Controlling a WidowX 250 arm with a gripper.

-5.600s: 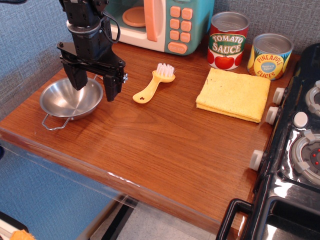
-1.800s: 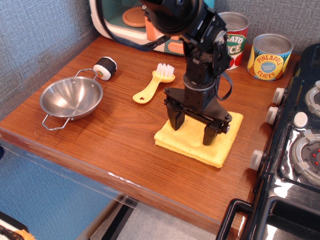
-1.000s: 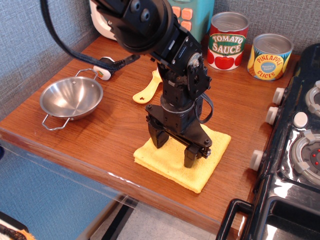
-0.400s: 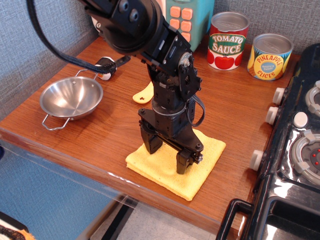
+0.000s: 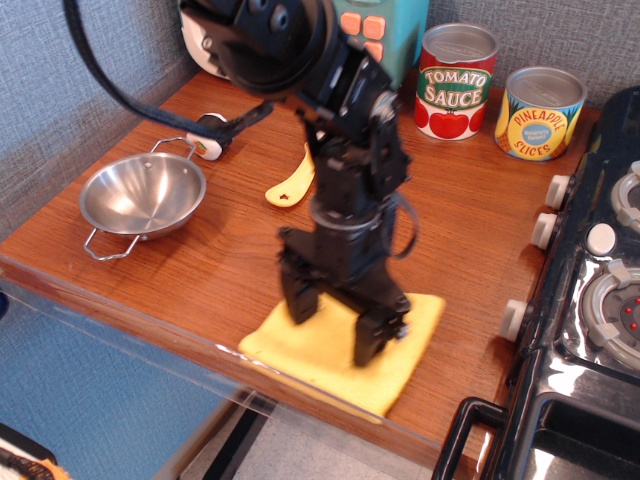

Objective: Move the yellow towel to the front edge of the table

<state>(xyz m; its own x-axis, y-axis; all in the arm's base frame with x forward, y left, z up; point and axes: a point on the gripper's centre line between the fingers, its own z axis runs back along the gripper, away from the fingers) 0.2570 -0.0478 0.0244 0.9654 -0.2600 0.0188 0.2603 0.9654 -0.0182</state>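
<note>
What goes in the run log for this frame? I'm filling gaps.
phase: dragging | gripper: open, pressing yellow towel | towel: at table front edge

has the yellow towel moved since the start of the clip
Yes. The yellow towel began beside the pineapple can at the back; it now lies at the table's front edge, under the gripper.
</note>
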